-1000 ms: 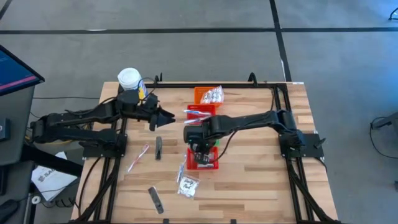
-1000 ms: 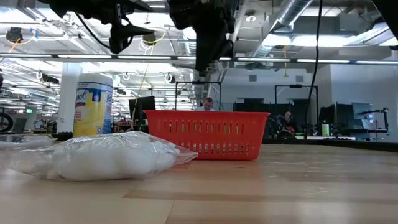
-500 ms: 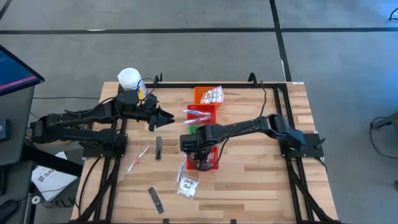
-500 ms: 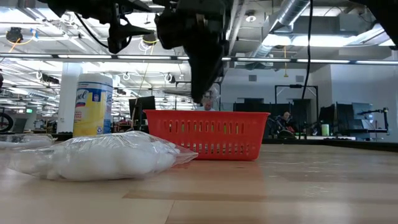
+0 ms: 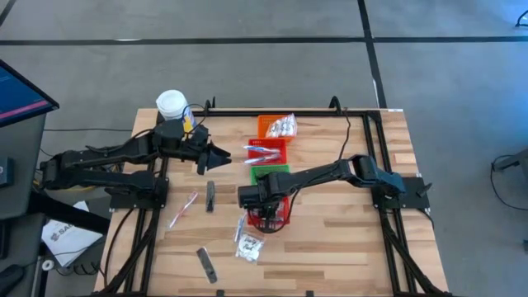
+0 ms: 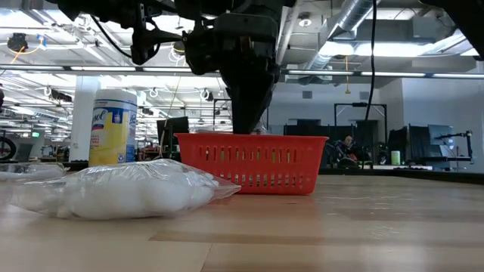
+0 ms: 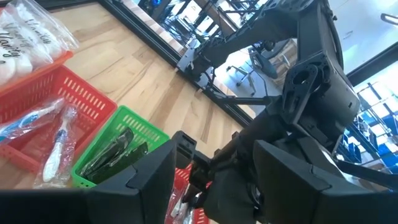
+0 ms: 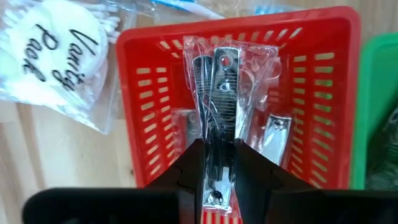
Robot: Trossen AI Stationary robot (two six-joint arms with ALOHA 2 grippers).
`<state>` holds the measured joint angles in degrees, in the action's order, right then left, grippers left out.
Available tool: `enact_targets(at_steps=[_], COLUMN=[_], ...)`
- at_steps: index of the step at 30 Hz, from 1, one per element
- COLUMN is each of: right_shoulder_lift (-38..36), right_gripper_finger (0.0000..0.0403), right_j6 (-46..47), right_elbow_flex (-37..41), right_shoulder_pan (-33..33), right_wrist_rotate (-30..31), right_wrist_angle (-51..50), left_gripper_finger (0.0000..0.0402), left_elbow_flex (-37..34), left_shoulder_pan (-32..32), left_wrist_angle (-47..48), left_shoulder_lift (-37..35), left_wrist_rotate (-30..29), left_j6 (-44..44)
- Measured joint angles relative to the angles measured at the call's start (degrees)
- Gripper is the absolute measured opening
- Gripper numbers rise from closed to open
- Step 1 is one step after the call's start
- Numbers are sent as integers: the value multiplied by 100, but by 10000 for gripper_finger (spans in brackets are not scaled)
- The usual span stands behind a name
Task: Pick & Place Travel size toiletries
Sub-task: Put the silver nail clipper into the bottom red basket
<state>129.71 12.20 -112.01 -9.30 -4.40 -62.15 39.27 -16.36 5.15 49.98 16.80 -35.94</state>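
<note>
My right gripper (image 8: 214, 171) hangs over the near red basket (image 5: 270, 218), shut on a silvery nail clipper in a clear wrapper (image 8: 216, 118). In the low view the gripper (image 6: 249, 121) reaches down to the rim of the basket (image 6: 249, 162). More wrapped clippers (image 8: 277, 132) lie in the basket. A clear sachet of white swabs (image 5: 247, 246) lies on the table just near-left of it. A toothbrush (image 5: 183, 208) and two dark strips (image 5: 210, 195) (image 5: 206, 264) lie on the table's left half. My left gripper (image 5: 219, 154) waits open at the far left. My right gripper pinches the wrapped clipper's upper end (image 8: 215, 163) between its two fingers. The fingers point steeply down from above and lie along the clipper. The clipper hangs below them, its lower end (image 8: 224, 61) down inside the red basket. Whether it touches the basket's floor does not show.
A row of baskets runs toward the far edge: green (image 5: 271, 172), red with toothbrushes (image 5: 266, 151), orange with sachets (image 5: 276, 125). A large white jar with a yellow label (image 5: 172, 106) stands at the far left. The table's right half is bare wood (image 5: 346, 231).
My right gripper has come down and a little toward the table's near-left, carrying the wrapped clipper from above the basket to its rim. It stays shut on the clipper.
</note>
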Motion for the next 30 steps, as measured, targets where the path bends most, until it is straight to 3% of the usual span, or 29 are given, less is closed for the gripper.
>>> enact_targets(at_steps=[6, 13, 25, 30], right_shoulder_lift=[0, 0, -2, -2], right_gripper_finger=[56, 56, 58, 77], right_j6=[-152, -32, -55, -7], right_elbow_flex=[18, 589, 601, 601], right_shoulder_pan=[-20, -22, -7, -7], right_wrist_rotate=[175, -5, -178, -176], right_wrist_angle=[18, 305, 371, 371], left_gripper_finger=[209, 209, 209, 209], left_elbow_flex=[0, -2, -2, -2], left_shoulder_pan=[0, 0, 0, 0], left_wrist_angle=[-1, -1, -1, -1], left_shoulder_lift=[0, 0, 0, 0], left_wrist_rotate=[-2, -2, -5, -6], left_j6=[-23, -42, -48, -50])
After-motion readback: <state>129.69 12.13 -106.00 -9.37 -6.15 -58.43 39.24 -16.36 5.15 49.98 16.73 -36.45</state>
